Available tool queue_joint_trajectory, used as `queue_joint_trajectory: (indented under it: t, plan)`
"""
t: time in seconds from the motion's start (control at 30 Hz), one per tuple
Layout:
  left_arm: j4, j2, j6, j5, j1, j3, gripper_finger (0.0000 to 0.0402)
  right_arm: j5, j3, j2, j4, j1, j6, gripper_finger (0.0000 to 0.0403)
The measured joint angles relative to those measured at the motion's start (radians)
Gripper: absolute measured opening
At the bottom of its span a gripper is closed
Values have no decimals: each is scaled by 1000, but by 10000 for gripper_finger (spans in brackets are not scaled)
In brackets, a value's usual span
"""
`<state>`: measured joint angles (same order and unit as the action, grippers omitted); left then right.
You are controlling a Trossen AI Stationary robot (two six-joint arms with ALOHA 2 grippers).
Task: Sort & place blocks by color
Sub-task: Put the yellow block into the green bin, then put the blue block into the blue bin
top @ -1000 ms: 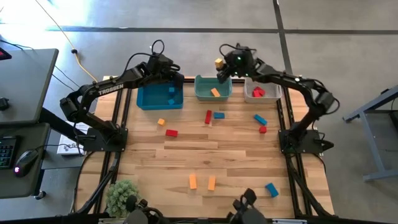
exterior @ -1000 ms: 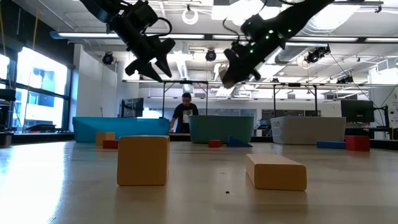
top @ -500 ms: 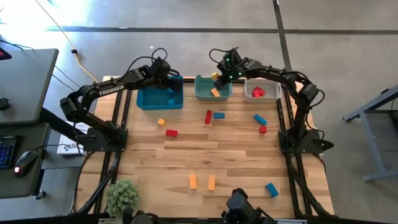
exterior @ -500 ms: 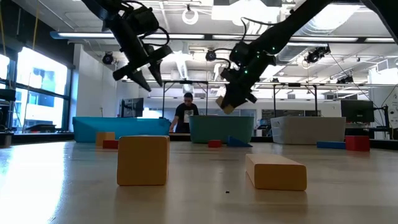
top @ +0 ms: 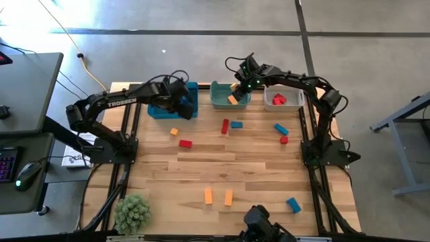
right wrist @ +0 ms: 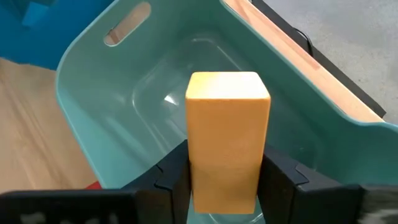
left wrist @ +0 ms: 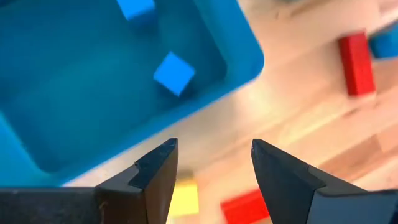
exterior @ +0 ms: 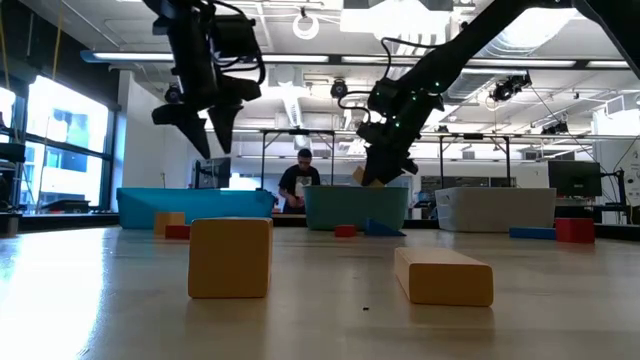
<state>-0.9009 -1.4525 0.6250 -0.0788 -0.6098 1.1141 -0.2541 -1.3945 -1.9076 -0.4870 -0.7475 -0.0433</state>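
Wooden table, upper centre – right gripper pinches an orange block just above the teal bin, so release low and central – left gripper gapes empty beside the blue bin.

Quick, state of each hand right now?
Left hand: open, empty, beside the blue plastic bin.
Right hand: holding an orange rectangular block over the teal plastic bin.

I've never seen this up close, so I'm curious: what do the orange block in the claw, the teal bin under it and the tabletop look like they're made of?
The orange block looks like painted wood or plastic: matte, flat faces, soft edges. I cannot tell which. The teal bin looks like moulded plastic: smooth, slightly glossy, rounded corners, a cut-out handle slot. The table looks like light wood: pale planks with visible grain.
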Motion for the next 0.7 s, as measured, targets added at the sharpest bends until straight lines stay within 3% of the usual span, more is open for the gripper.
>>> queue_joint_trajectory:
  t: [0.2,0.53,0.7]
  plan:
    - [-31,0,-14,6,55,0,195,3,0,0,3,2,26,135]
    - [-27,0,-8,52,112,0,195,-8,0,3,0,2,-34,222]
    - [-27,0,-8,51,143,0,195,-20,0,46,-21,1,-52,232]
